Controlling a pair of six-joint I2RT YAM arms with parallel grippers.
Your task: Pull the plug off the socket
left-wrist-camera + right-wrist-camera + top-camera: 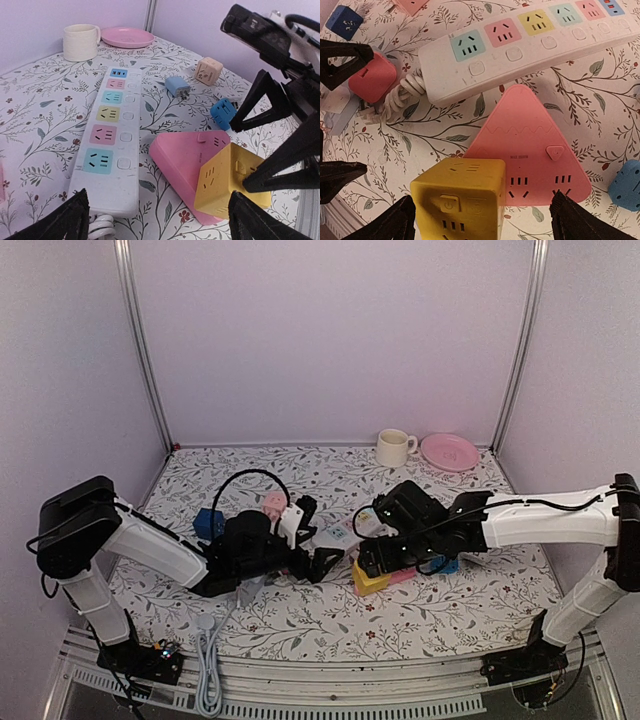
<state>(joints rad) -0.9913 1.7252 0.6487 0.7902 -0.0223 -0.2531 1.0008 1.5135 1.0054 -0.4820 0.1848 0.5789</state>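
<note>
A yellow cube plug [460, 197] sits on one corner of the pink triangular socket [530, 150] on the table. My right gripper [482, 222] is open, with the yellow cube between its fingers. In the left wrist view the cube [227, 177] and the pink socket [182, 152] lie ahead to the right, and the right gripper's fingers [272, 172] reach the cube's far side. My left gripper [160, 220] is open and empty, just short of the socket. In the top view the cube [368, 581] lies between the left gripper [318, 538] and the right gripper [366, 562].
A white power strip [107, 135] with coloured outlets lies left of the socket, its coiled cord [400, 95] beside a red cube [372, 76]. Loose blue adapters [223, 112], a blue plug [177, 86] and a beige cube [208, 70] lie behind. A mug [395, 447] and a pink plate [450, 451] stand at the back.
</note>
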